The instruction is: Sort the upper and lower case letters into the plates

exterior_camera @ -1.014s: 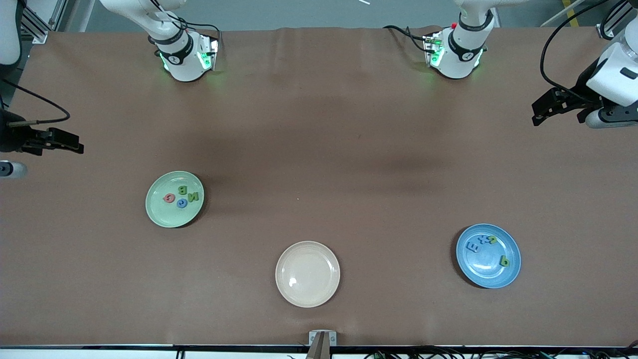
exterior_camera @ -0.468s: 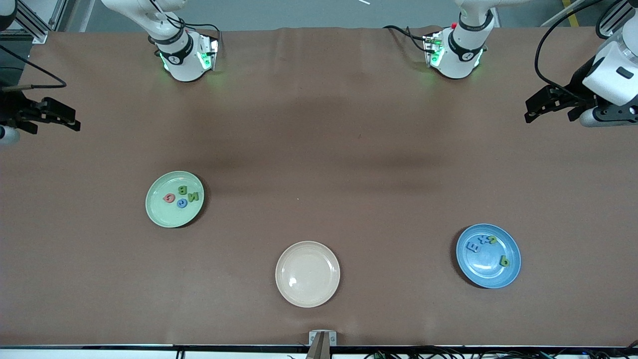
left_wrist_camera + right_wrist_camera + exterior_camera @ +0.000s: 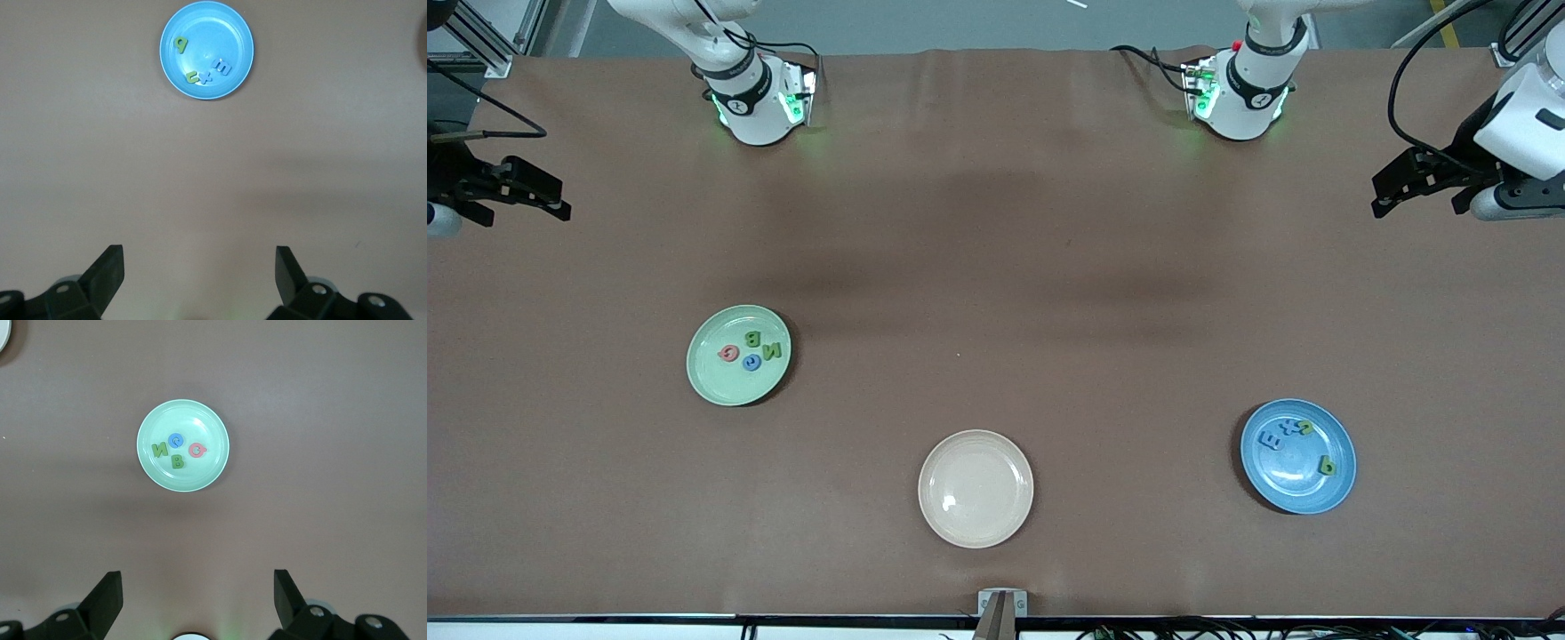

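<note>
Letters sit sorted: four in the mint plate, four in the blue plate, the cream plate bare. Left gripper and right gripper hang over the desk ends, fingers released, apparently finished.

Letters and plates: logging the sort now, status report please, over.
Left gripper and right gripper open, empty, waiting at table ends. Four letters in mint green plate, four in blue plate. Cream plate bare. Nothing in the way.
</note>
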Tool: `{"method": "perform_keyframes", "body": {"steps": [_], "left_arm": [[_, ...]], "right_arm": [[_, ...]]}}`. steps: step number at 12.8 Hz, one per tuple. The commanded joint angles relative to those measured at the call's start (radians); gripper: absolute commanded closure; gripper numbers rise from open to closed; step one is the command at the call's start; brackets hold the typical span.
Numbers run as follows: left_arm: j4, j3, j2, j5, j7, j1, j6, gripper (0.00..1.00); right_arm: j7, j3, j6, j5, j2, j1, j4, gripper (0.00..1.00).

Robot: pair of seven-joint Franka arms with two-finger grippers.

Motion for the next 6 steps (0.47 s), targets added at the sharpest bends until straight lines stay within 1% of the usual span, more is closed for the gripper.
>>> {"method": "perform_keyframes", "body": {"steps": [1,3,6], "left_arm": [[0.013,-0.005,-0.011,0.018,0.018,-0.001,-0.014,0.0],[0.019,-0.005,-0.008,0.019,0.016,-0.001,-0.014,0.0],[0.053,-0.005,0.003,0.019,0.016,0.004,-0.034,0.0]], "right_arm": [[0.0,0.016,0.018,-0.015,-0.033,-0.012,-0.037,0.0],[0.002,0.016,0.018,-0.011,-0.033,-0.014,-0.037,0.0],[0.002,0.016,0.032,-0.003,-0.041,-0.012,-0.036,0.0]]}}
